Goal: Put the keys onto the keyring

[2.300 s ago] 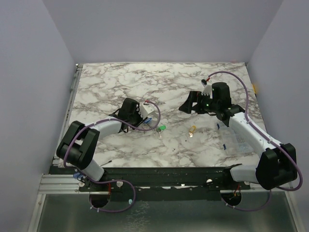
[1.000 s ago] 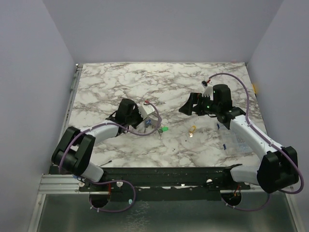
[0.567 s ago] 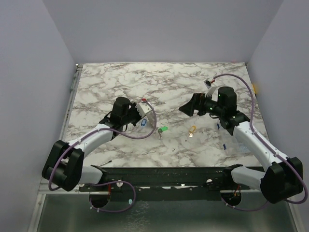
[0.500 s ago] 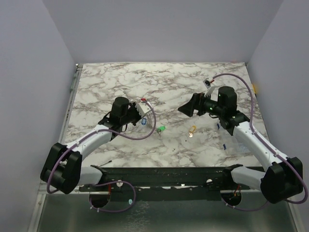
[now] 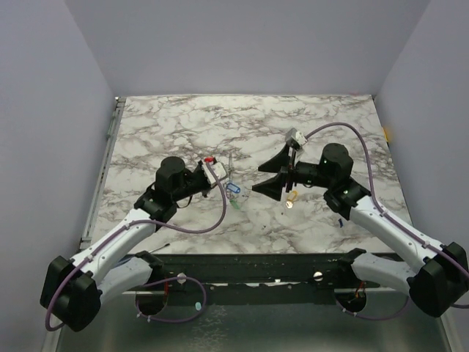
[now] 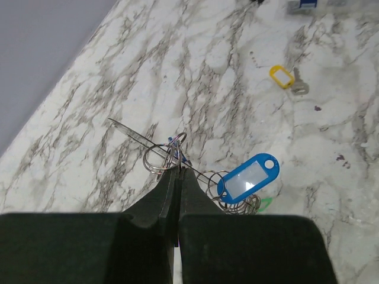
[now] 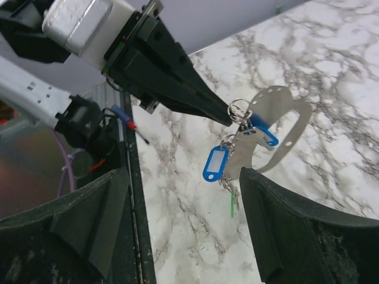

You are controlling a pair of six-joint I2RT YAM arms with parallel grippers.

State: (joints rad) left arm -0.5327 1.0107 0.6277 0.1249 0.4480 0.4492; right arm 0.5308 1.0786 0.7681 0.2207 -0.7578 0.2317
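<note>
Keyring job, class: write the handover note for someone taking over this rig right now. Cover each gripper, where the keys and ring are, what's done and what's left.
Grippers: the left gripper is shut on the keyring, holding it off the table. The right gripper is open and empty, facing the ring.
Things: the blue key and green key hang in the bunch under the ring, beside a perforated metal strip. The yellow key lies alone on the table.
Done: blue and green seem attached, but I cannot tell if they are fully threaded.
Left: pick up the yellow key and thread it on.
</note>
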